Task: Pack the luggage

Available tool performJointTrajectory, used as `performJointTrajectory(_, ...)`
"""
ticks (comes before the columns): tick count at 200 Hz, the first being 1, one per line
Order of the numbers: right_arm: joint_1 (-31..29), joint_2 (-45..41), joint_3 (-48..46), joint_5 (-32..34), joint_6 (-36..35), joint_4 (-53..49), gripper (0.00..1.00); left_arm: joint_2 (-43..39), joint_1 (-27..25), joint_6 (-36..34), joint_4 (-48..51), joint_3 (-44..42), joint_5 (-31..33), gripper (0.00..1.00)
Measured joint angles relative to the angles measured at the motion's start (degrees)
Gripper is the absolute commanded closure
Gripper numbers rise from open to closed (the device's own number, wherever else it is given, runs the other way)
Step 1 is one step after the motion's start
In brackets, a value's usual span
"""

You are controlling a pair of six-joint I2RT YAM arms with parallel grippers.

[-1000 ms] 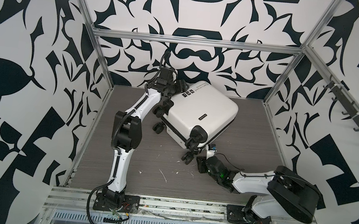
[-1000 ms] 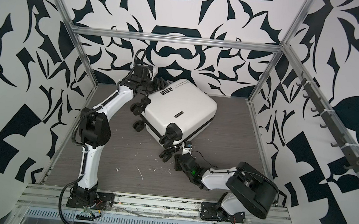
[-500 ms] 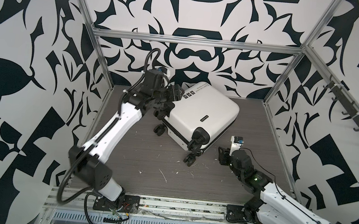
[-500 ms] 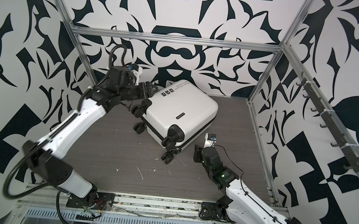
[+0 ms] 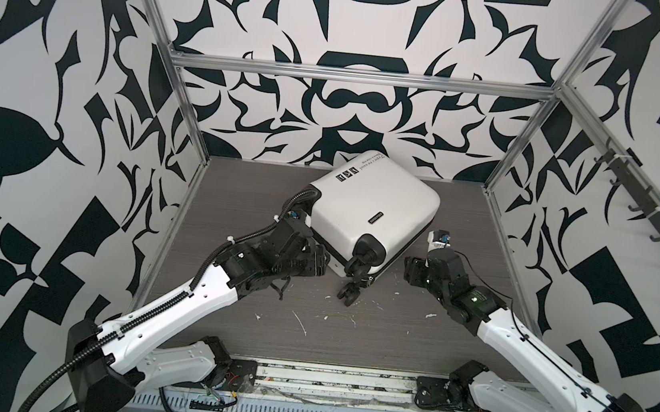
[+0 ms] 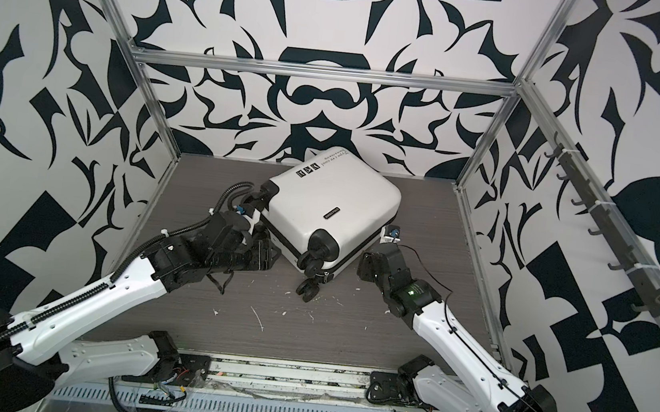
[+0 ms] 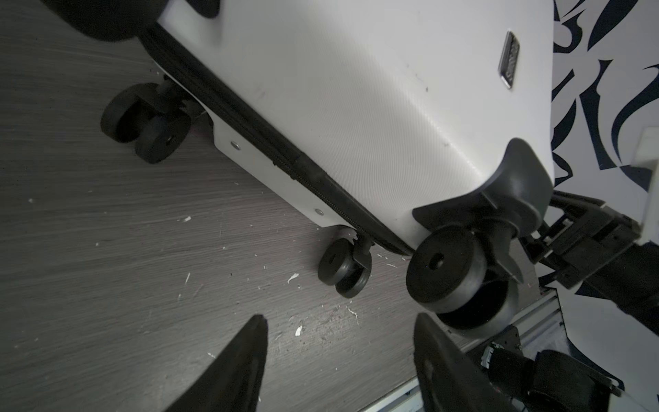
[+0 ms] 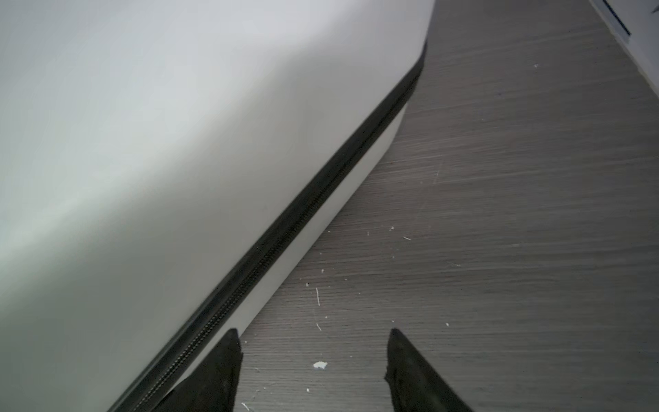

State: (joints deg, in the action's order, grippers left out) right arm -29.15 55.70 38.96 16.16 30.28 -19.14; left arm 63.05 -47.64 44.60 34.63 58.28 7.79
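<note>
Both arms now sit backed off the zipped white suitcase (image 5: 370,203), left gripper (image 7: 340,317) and right gripper (image 8: 313,331) spread empty; likely retreating, so steer clear of the spinner wheels (image 7: 442,267).

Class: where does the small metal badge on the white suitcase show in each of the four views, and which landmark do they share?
Top view: metal badge on the upper face of the suitcase, toward its wheeled end.
Top view: same place.
Left wrist: badge on the white shell, beyond the black corner guard.
Right wrist: not in it.
Shared landmark: the black zipper seam.
</note>
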Motion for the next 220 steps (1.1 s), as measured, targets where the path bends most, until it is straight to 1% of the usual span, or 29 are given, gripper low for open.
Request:
performJointTrajectory(17,1.22,0.00,0.79,0.90,1.49,-1.97,0.27,1.01,-0.17,1.03,-0.74,-0.72,0.92,0.32)
performJointTrajectory(32,2.47,0.02,2.16,1.44,3.06,-4.76,0.21,2.56,-0.17,1.07,-1.51,-0.72,1.77,0.32)
performJointTrajectory(39,3.39,0.09,3.06,1.46,3.89,-6.38,0.25,3.41,-0.15,0.98,-2.08,-0.72,2.29,0.32)
performJointTrajectory(47,4.63,0.31,4.00,1.11,4.35,-7.93,0.38,4.35,0.17,0.76,-2.62,-0.70,2.54,0.32)
performJointTrajectory(52,5.64,0.52,4.52,0.46,4.72,-8.59,0.42,4.98,0.44,0.55,-2.86,-0.66,2.51,0.32)
performJointTrajectory(54,6.16,0.66,4.72,-0.02,3.85,-8.85,0.42,5.18,0.55,0.52,-2.97,-0.63,2.51,0.32)
performJointTrajectory(58,7.17,0.87,5.07,-0.87,4.26,-9.22,0.43,5.73,0.92,0.35,-3.21,-0.63,2.38,0.32)
performJointTrajectory(71,9.79,1.90,5.64,-3.69,2.54,-9.92,0.42,7.30,2.51,0.11,-3.98,-0.55,2.03,0.32)
performJointTrajectory(82,10.97,2.56,5.53,-5.42,1.79,-10.32,0.41,8.57,4.00,-0.17,-4.68,-0.50,1.75,0.32)
performJointTrajectory(91,11.17,2.62,5.11,-6.84,1.36,-10.25,0.41,9.42,4.92,-0.57,-5.07,-0.42,1.44,0.32)
performJointTrajectory(108,11.26,2.03,3.96,-8.85,1.11,-10.25,0.45,11.23,6.51,-1.20,-5.70,-0.02,1.01,0.32)
performJointTrajectory(123,11.41,2.05,3.65,-11.04,0.94,-10.51,0.45,12.55,7.93,-1.60,-6.58,0.11,0.37,0.32)
performJointTrajectory(158,11.54,1.53,0.74,-16.13,0.66,-7.23,0.30,14.91,10.69,-2.36,-8.26,1.16,-1.20,0.33)
performJointTrajectory(188,11.54,-0.50,-2.14,-18.86,0.76,-5.53,0.24,18.21,12.50,-3.52,-9.18,3.96,-2.10,0.33)
performJointTrajectory(207,11.54,-1.27,-2.69,-20.26,0.81,-4.35,0.09,20.24,13.66,-4.66,-8.04,6.03,-3.02,0.32)
performJointTrajectory(213,11.54,-1.38,-2.75,-20.65,0.74,-4.02,0.01,20.98,14.05,-5.05,-7.80,6.78,-3.23,0.33)
performJointTrajectory(220,11.54,-1.40,-2.82,-21.07,0.63,-3.72,0.01,22.01,14.53,-5.51,-7.78,7.72,-3.61,0.33)
